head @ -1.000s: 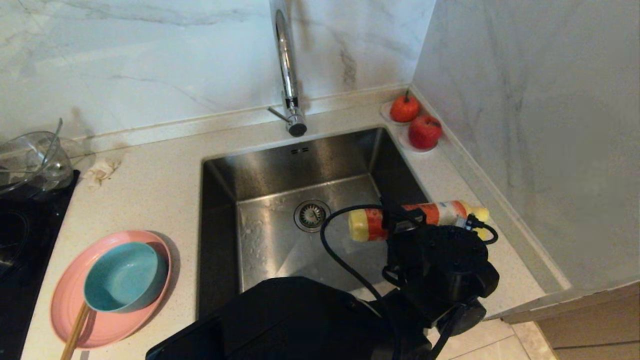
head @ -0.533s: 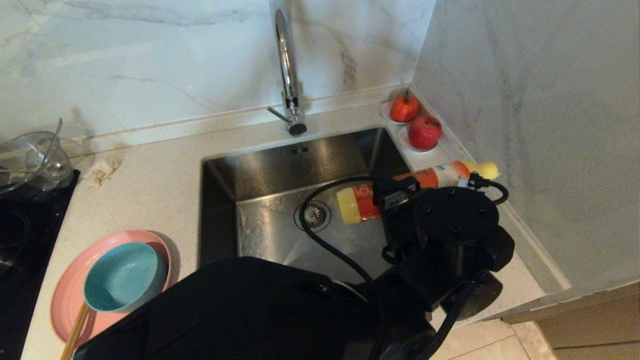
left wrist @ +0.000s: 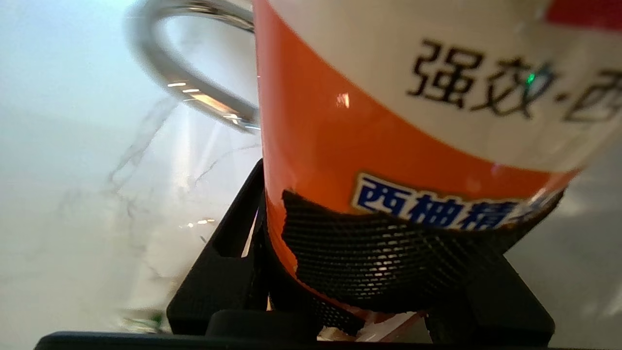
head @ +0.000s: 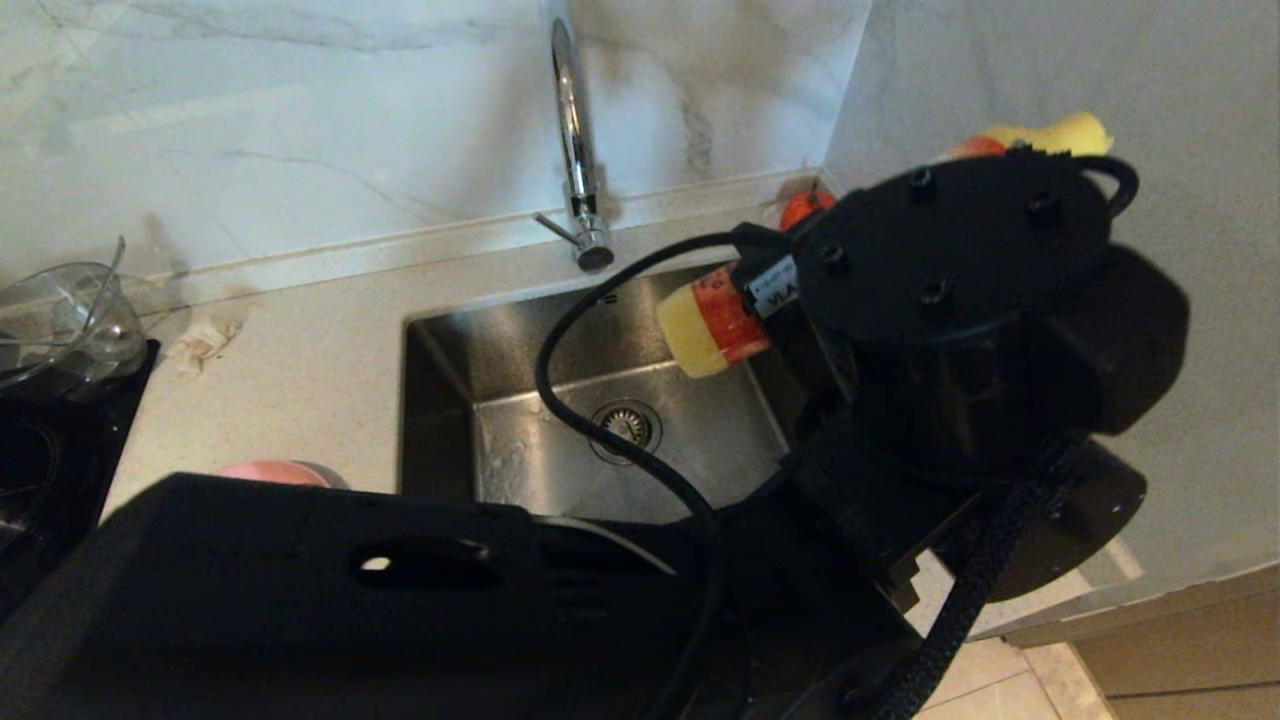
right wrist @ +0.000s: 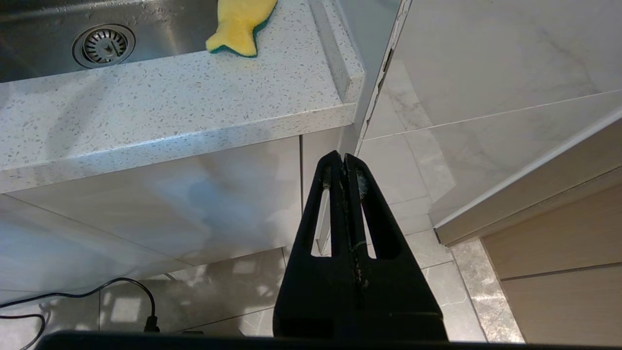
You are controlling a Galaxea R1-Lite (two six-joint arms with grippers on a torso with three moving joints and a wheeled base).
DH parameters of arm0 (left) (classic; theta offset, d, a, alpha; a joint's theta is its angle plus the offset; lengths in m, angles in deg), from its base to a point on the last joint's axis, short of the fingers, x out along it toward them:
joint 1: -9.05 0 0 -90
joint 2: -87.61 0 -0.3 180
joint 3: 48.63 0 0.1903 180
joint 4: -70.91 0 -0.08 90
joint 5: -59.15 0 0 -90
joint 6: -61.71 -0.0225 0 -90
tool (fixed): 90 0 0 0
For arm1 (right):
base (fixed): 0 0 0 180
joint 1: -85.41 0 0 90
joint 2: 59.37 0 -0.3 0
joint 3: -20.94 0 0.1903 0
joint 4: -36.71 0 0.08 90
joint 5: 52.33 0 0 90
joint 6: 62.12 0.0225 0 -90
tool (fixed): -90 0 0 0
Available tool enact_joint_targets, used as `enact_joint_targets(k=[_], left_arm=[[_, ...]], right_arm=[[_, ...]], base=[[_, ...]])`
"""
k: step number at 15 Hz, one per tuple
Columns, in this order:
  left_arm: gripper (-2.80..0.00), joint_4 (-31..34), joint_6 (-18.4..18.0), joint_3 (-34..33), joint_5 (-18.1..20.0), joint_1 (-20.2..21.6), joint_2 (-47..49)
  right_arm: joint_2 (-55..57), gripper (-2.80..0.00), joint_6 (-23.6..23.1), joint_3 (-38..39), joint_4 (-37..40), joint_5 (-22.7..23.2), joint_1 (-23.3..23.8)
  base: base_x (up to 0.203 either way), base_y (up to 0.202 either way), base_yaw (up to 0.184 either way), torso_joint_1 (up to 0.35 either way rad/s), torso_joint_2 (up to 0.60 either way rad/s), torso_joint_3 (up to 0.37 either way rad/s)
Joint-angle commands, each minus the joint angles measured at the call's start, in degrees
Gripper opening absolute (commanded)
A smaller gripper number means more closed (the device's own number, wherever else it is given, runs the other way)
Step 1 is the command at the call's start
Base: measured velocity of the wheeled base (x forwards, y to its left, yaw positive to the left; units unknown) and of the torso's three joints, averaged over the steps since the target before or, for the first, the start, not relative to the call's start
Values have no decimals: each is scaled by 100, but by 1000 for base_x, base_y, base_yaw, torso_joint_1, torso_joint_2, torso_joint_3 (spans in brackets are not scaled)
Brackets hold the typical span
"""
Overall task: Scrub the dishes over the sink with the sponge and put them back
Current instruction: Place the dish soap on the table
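Left hand (left wrist: 418, 272) clamped around an orange-and-white detergent bottle (head: 712, 322), held roughly level. Against a second ago: bottle and hand lifted well up from low over the right rim of the sink (head: 520, 440), now high over its far right part, yellow base toward the tap (head: 578, 150), cap end toward the right wall. Arm now blocking most of the near desk.

Right hand (right wrist: 346, 175) parked low in front of the cabinet, fingers pressed together, empty.

Sponge (right wrist: 240, 24) lying on the desk (right wrist: 170, 97) at the sink's right rim, untouched. Pink plate (head: 272, 472) only a sliver past the arm on the left; teal bowl hidden, probably on it as before.

Reading: detergent being fetched or tipped first; scrubbing not begun, no dish over the sink. Glass bowl (head: 70, 320) far left, unchanged.
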Motion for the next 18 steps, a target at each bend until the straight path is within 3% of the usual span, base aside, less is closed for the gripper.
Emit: enact_joint_targets(k=[1, 4, 12, 18], left_arm=[[-280, 0, -43, 437, -40, -107, -268], [-280, 16, -50, 940, -41, -278, -477], [-280, -429, 54, 960, 113, -332, -1289], [-280, -433, 798, 952, 228, -332, -1911]], right_arm=[[-3, -280, -2, 9, -1, 0, 2], [-3, -280, -1, 0, -1, 0, -6], [-3, -280, -2, 0, -1, 0, 2], [-3, -280, -2, 0, -1, 0, 2]], base=[[0, 0, 0, 0, 0, 0], [0, 0, 0, 0, 0, 0], [0, 0, 0, 0, 0, 0], [0, 0, 0, 0, 0, 0]])
